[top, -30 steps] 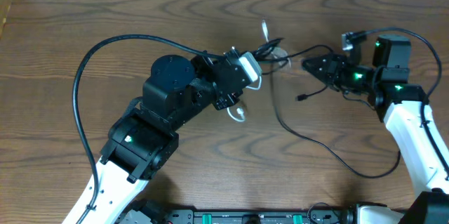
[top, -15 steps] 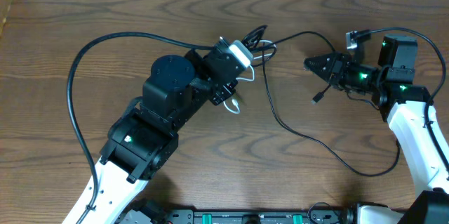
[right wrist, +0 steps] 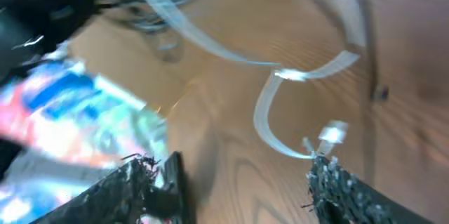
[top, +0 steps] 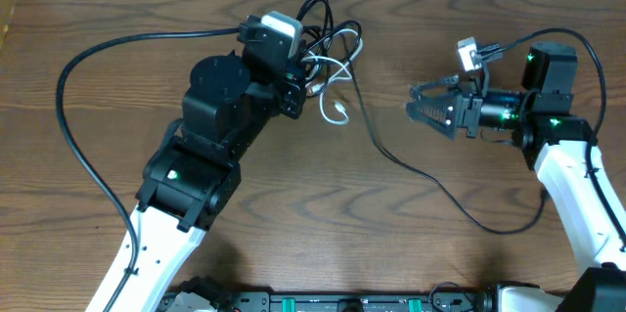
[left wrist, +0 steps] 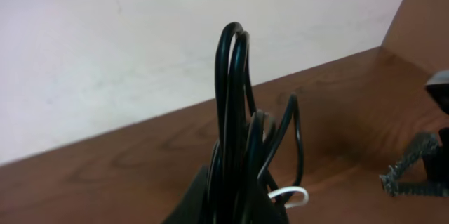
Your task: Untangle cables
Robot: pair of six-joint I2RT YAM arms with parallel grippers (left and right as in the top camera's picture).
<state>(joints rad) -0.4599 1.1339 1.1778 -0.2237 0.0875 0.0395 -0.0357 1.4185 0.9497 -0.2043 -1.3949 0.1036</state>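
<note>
Cables (top: pixel 328 46): 2 thin limp cords, light, snag-prone, knotted upper centre. Left gripper (top: pixel 305 66) pinches black cable (left wrist: pixel 231 112); right gripper (top: pixel 416 113) wide, empty. Grab white cable (right wrist: pixel 261 108) near plug.

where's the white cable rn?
Overhead view: upper middle of the table, tangled into the black cable loops bunched at the left gripper. Its loose end lies just right of that gripper, well left of the right gripper.
</note>
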